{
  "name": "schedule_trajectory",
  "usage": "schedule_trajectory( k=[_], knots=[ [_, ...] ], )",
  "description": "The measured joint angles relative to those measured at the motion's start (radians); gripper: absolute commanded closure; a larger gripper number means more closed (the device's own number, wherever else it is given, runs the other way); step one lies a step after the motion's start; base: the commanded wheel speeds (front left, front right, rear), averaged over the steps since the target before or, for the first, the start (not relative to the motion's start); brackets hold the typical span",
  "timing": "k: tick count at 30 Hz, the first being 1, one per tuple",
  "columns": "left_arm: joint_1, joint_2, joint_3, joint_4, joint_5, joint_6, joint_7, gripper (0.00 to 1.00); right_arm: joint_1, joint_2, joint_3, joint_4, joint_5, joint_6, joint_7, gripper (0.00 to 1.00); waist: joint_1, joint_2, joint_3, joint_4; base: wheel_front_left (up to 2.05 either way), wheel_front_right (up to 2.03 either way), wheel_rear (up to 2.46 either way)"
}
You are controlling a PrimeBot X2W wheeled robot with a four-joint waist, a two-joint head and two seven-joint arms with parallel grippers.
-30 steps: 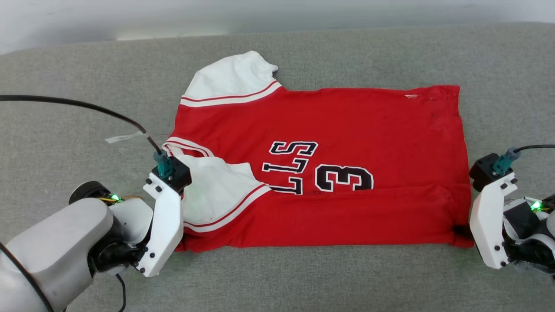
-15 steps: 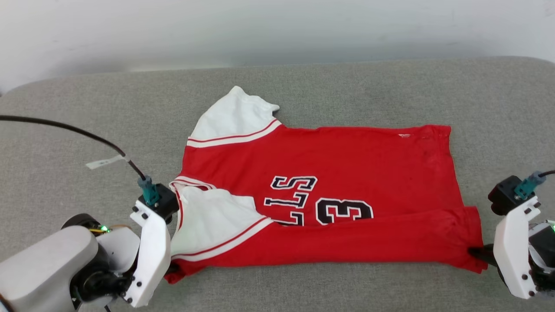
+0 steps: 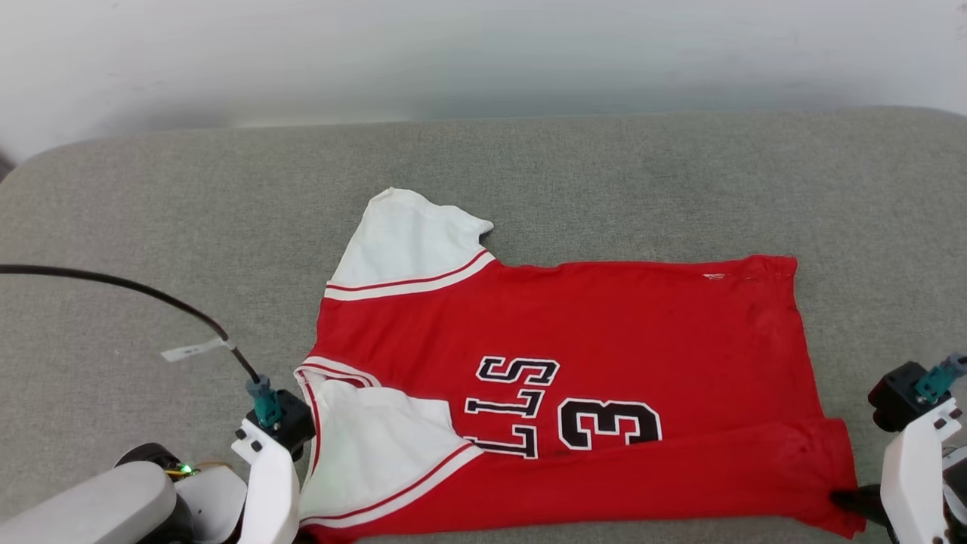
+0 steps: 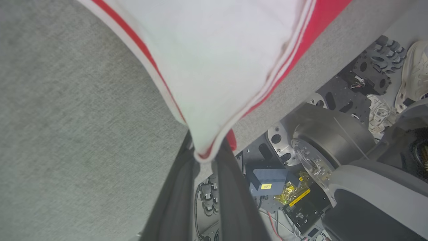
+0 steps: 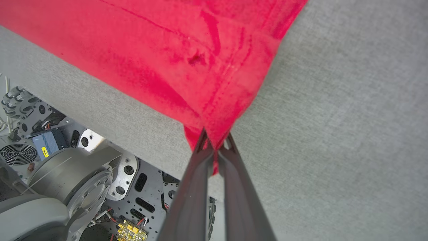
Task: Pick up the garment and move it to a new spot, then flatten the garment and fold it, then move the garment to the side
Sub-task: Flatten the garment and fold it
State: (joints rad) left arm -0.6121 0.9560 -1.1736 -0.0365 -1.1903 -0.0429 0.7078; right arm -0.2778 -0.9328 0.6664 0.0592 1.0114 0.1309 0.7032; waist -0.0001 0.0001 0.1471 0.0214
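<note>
The garment (image 3: 574, 332), a red jersey with white sleeves, black letters and a 3, lies spread on the grey padded table (image 3: 151, 227), its near strip folded over. At its near left corner my left gripper (image 4: 207, 152) is shut on the white sleeve and red hem (image 4: 214, 67). My right gripper (image 5: 215, 142) is shut on the near right red corner (image 5: 200, 60); its dark finger (image 3: 850, 500) shows at that corner. Both pinched corners hang at the table's near edge.
Past the table's near edge, the wrist views show my own base (image 5: 77, 174) with its wheels and electronics below. A pale wall (image 3: 483, 53) runs behind the table. Bare grey cloth lies left, right and behind the jersey. A black cable (image 3: 128, 291) arcs over the left side.
The head camera has tilted, so the whole picture sits lower. Both grippers, still shut on the corners, have drawn the jersey toward the table's near edge.
</note>
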Motion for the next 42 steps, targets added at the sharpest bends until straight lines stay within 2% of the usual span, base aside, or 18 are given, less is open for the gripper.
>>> schedule_trajectory(
  k=[6,7,8,11,14,19,22,25,31,37,42],
  knots=[
    [0.013,-0.03,-0.014,0.058,0.019,0.003,-0.019,1.0,0.02,0.07,-0.009,0.069,-0.06,0.0,0.004,1.0,0.0001,0.0,0.018,-0.003,0.0,0.0,0.0],
    [0.013,-0.034,-0.014,0.071,0.025,0.002,-0.026,0.73,0.02,0.082,-0.011,0.08,-0.071,0.0,-0.001,0.73,0.0001,0.0,0.019,-0.002,0.0,0.0,0.0],
    [0.013,-0.038,-0.013,0.077,0.031,0.002,-0.036,0.0,0.02,0.093,-0.013,0.087,-0.074,0.0,-0.009,0.01,0.0001,0.0,0.019,-0.002,0.0,0.0,0.0],
    [0.006,-0.044,0.004,0.088,0.035,-0.001,-0.062,0.0,0.025,0.106,-0.034,0.088,-0.093,0.0,-0.043,0.0,0.0001,0.0,0.012,0.003,0.0,0.0,0.0],
    [-0.021,-0.017,0.025,0.079,0.044,-0.007,-0.074,0.0,0.027,0.103,-0.075,0.059,-0.129,0.0,-0.112,0.0,0.0001,0.0,-0.004,0.007,0.0,0.0,0.0],
    [-0.076,0.023,0.085,0.059,0.061,-0.004,-0.126,0.0,0.026,0.123,-0.174,-0.015,-0.225,0.0,-0.304,0.0,0.0,0.0,-0.029,0.004,0.0,0.0,0.0],
    [-0.124,0.023,0.126,0.083,0.112,0.012,-0.201,0.0,0.026,0.171,-0.24,-0.051,-0.306,0.0,-0.437,0.0,0.0001,0.0,-0.028,-0.006,0.0,0.0,0.0],
    [-0.157,-0.002,0.156,0.123,0.141,0.03,-0.262,0.0,0.033,0.236,-0.316,-0.079,-0.388,0.0,-0.555,0.0,0.0,0.0,-0.017,-0.016,0.0,0.0,0.0],
    [-0.261,-0.065,0.197,0.223,0.211,0.043,-0.336,0.0,0.098,0.405,-0.484,-0.15,-0.566,0.0,-0.739,0.0,0.0001,0.0,0.027,-0.042,0.0,0.0,0.0],
    [-0.372,-0.12,0.237,0.325,0.191,0.035,-0.31,0.0,0.151,0.553,-0.595,-0.229,-0.696,0.0,-0.876,0.0,0.0001,0.0,0.097,-0.077,0.0,0.0,0.0],
    [-0.484,-0.16,0.256,0.401,0.158,0.014,-0.22,0.0,0.176,0.624,-0.617,-0.272,-0.741,0.0,-0.906,0.0,0.0002,-0.0001,0.166,-0.108,0.0,0.0,0.0]
  ],
)
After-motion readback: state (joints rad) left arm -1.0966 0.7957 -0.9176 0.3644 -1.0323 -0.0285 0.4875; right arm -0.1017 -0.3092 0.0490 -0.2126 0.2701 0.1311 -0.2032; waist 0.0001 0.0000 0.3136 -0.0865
